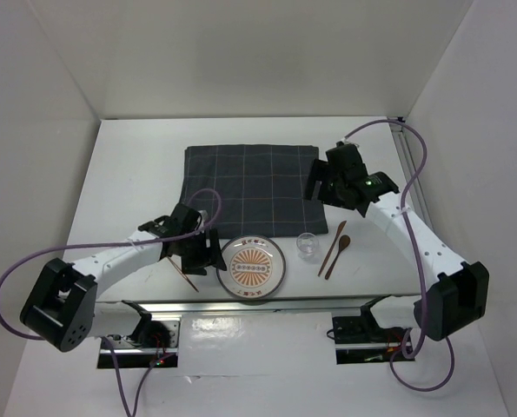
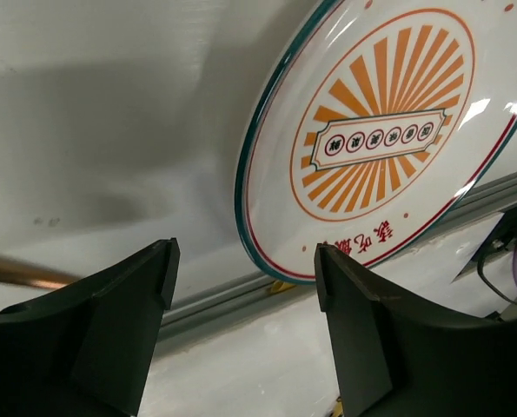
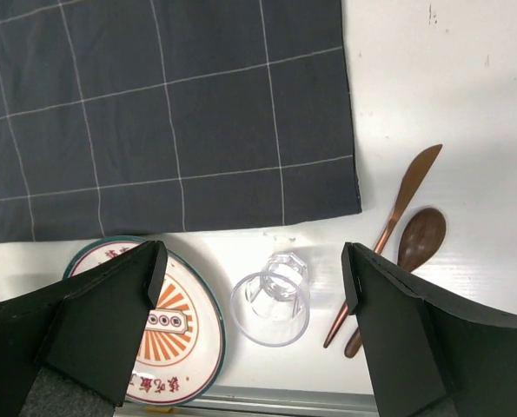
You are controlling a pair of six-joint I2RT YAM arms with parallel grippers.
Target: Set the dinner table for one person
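Observation:
The white dinner table (image 1: 136, 174) holds a dark grey checked cloth (image 1: 249, 187) at the back middle. A plate with an orange sunburst (image 1: 253, 268) lies at the front edge. Right of it stand a clear glass (image 1: 308, 246), a copper knife (image 1: 334, 241) and a wooden spoon (image 1: 338, 254). My left gripper (image 1: 208, 252) is open and empty just left of the plate (image 2: 380, 139), low over the table (image 2: 102, 113). My right gripper (image 1: 319, 187) is open and empty above the cloth's right edge, looking down on the glass (image 3: 271, 304), knife (image 3: 406, 195) and spoon (image 3: 419, 239).
A thin copper-coloured utensil (image 1: 182, 271) lies on the table under the left arm, its end showing in the left wrist view (image 2: 15, 271). A metal rail (image 2: 215, 300) runs along the table's front edge. White walls enclose the table on three sides.

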